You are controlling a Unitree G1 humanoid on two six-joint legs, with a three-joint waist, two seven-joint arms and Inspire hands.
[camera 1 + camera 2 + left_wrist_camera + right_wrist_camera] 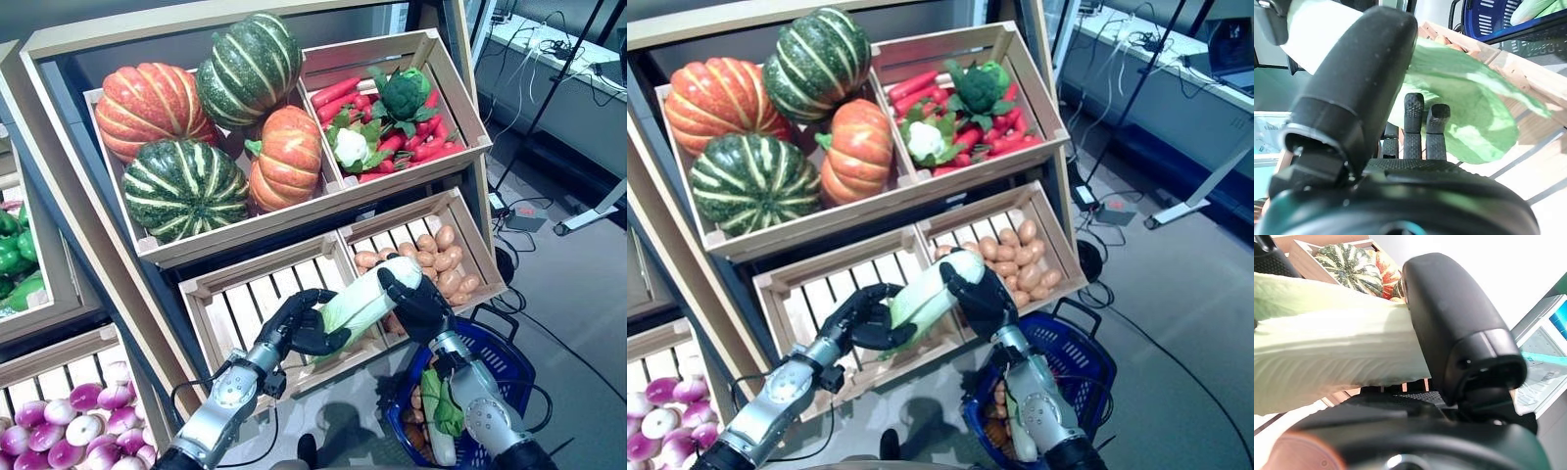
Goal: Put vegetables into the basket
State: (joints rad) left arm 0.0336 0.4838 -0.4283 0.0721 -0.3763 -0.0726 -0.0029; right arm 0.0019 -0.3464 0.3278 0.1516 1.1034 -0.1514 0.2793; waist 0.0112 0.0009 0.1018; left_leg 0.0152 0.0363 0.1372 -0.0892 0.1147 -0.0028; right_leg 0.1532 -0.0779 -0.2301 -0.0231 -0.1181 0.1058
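Left eye view: both hands grip cabbage (364,299) over empty slatted crate (257,304); left hand (299,328) on leafy end, right hand (416,302) on white end. Blue basket (490,364) below holds veg. Potatoes (443,264) in adjacent crate.

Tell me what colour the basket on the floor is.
The basket is dark blue, with a black handle. It shows best in the left eye view.

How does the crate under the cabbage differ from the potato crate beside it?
The left lower crate shows only bare slats, while the potato crate holds potatoes. The left hand and right hand hold the cabbage mostly above the bare crate; the blue basket stands below the potato crate. Both are slatted wood, tilted forward.
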